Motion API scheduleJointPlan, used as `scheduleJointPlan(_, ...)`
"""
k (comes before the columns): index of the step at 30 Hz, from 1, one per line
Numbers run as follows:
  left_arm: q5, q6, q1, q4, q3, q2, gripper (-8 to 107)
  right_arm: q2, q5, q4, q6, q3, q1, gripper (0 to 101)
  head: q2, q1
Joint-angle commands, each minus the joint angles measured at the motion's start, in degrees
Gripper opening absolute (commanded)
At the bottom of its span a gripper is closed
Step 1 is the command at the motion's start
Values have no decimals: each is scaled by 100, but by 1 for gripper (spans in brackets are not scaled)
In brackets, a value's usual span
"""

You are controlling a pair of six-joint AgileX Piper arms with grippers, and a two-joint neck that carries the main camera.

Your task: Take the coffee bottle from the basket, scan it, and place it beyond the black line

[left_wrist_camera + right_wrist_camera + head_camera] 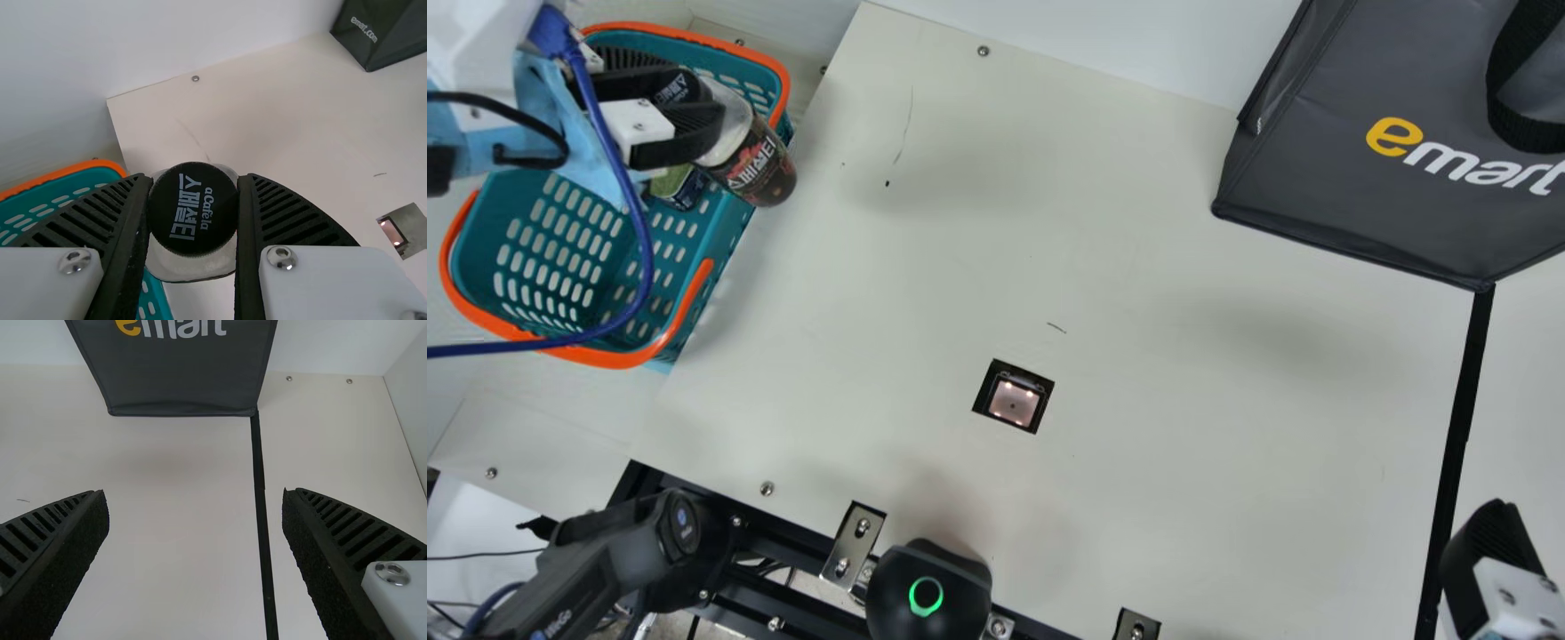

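A cream table [1138,222] is spreading across the main view, with soft shadows [1289,342] and a few dark marks [1056,327] showing on its surface. A pale wall [1120,36] is rising along the far edge, and a side wall [413,400] is meeting it at a corner. Small screws [983,51] are dotting the borders; a black metal frame [791,548] is running along the near edge.

Bright diffuse light, possibly overhead, soft shadows on the table [1183,480]
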Motion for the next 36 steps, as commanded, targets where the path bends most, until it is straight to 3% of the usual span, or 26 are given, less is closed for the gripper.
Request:
scheduleJointPlan(1, -59, -48, -137, 25, 65, -61, 10, 0, 0, 0, 0, 0, 0, 91, 14, -157)
scheduleJointPlan(16, -594, -636, -1401, 274, 596, -486, 10, 0, 0, 0, 0, 0, 0, 91, 14, -157)
scheduleJointPlan(36, -1131, -1006, -2573, 437, 840, -461, 10, 0, 0, 0, 0, 0, 0, 91, 14, -157)
